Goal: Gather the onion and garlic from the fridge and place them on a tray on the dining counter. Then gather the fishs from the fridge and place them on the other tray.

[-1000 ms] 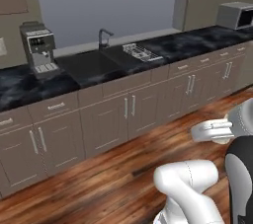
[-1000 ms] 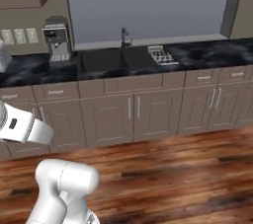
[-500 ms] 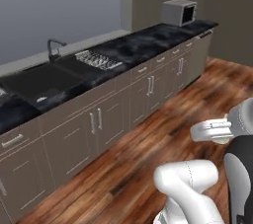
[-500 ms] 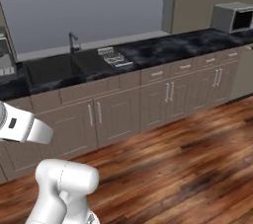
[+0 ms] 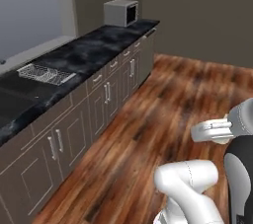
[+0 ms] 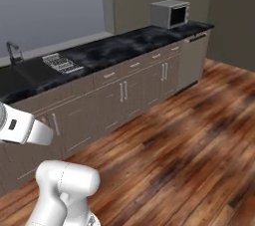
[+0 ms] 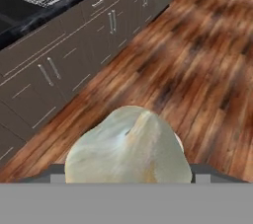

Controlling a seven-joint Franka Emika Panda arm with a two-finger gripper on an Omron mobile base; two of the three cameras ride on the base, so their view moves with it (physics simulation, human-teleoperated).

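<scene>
A pale, lumpy garlic (image 7: 129,149) bulb, off-white with faint tan streaks, takes up the lower middle of the hand view. My gripper (image 7: 127,177) is shut on it, and the fingertips show at either side of the bulb's base. Below the garlic lies bare wooden floor (image 7: 197,70). The onion, the fishs, the fridge, the trays and the dining counter are out of view.
A dark marble-look counter (image 5: 94,48) on grey-beige cabinets (image 6: 124,93) runs along the left wall. It carries a wire dish rack (image 5: 45,74) beside a sink (image 6: 20,73) and a microwave (image 6: 170,14) at its far end. Wooden floor (image 6: 199,130) stretches open to the right.
The whole picture has swung: the base has turned right, so the counter slid left. The coffee machine left the views and the microwave slid left, no nearer than before. The garlic stays in the gripper.
</scene>
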